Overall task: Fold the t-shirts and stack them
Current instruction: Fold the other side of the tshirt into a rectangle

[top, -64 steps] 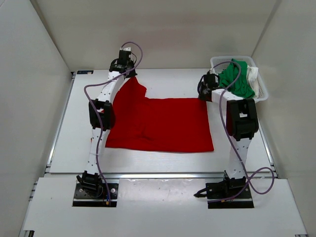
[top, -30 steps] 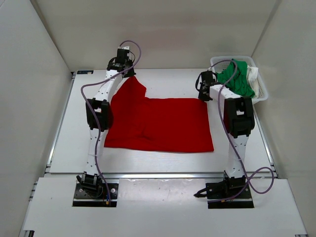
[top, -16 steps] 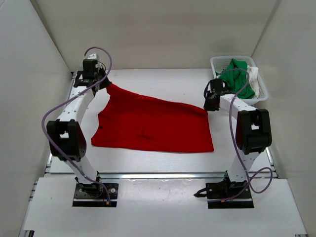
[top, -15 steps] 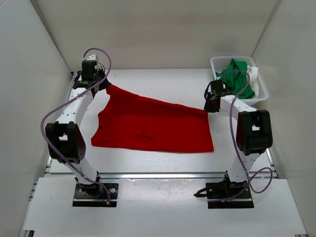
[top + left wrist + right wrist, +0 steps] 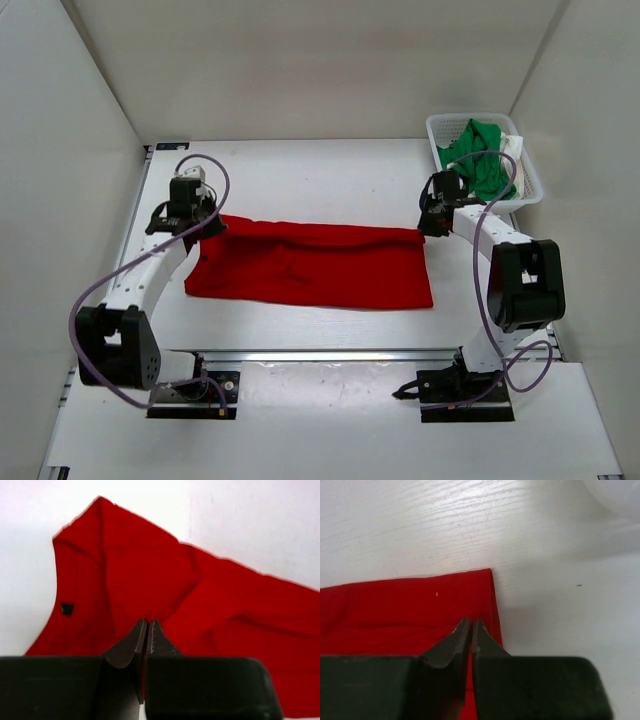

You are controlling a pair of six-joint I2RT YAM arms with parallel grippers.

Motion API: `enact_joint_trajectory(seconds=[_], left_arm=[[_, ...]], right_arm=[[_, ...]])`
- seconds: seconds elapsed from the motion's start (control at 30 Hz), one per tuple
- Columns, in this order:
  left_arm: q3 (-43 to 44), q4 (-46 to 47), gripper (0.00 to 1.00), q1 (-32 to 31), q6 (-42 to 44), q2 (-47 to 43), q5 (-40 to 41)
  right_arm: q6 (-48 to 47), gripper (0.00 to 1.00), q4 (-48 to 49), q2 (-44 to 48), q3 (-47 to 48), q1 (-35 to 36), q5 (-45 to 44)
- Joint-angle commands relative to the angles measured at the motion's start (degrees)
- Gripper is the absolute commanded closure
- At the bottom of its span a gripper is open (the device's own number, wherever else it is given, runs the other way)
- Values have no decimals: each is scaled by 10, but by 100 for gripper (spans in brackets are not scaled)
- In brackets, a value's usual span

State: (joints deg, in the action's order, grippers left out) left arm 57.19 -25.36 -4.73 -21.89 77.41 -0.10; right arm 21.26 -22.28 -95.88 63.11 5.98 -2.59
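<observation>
The left gripper (image 5: 204,227) and right gripper (image 5: 430,228) fingers gripped the red t-shirt (image 5: 310,272), apparently mid-fold. The green t-shirt (image 5: 480,165) and white t-shirt (image 5: 512,148) awaited folding in the basket (image 5: 528,190).

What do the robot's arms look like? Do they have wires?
The left arm and right arm are white with chunky black joints. A purplish cable loops along each. The left gripper and right gripper each have two dark, pointed fingers.
</observation>
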Motion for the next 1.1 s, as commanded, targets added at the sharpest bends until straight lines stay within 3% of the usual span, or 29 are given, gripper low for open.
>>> enact_joint_trajectory(seconds=[0.0,0.17,0.43,0.57,0.63,0.8,0.97,1.03,1.07], left_arm=[[-34,-3,100,-21,8,-67,31],[-77,-18,100,-24,18,-128,54],[-114,-53,97,-55,42,-144,105],[-122,-75,87,-70,45,-125,118],[-130,-75,83,-50,42,-139,89],[-127,-85,73,-53,33,-188,104],[-106,-95,64,-53,26,-197,107],[-103,-98,54,-49,16,-203,111],[-105,-87,54,-48,17,-206,114]], right_arm=[[5,100,13,31,-20,4,-13],[8,100,10,53,-35,-2,-17],[16,100,18,66,-85,8,-21],[20,100,15,46,-86,10,-22],[25,100,11,45,-91,14,-30],[23,100,12,79,-97,16,-42],[17,93,-6,98,-98,28,-50],[15,83,-14,111,-109,22,-60],[13,80,-14,118,-107,22,-57]])
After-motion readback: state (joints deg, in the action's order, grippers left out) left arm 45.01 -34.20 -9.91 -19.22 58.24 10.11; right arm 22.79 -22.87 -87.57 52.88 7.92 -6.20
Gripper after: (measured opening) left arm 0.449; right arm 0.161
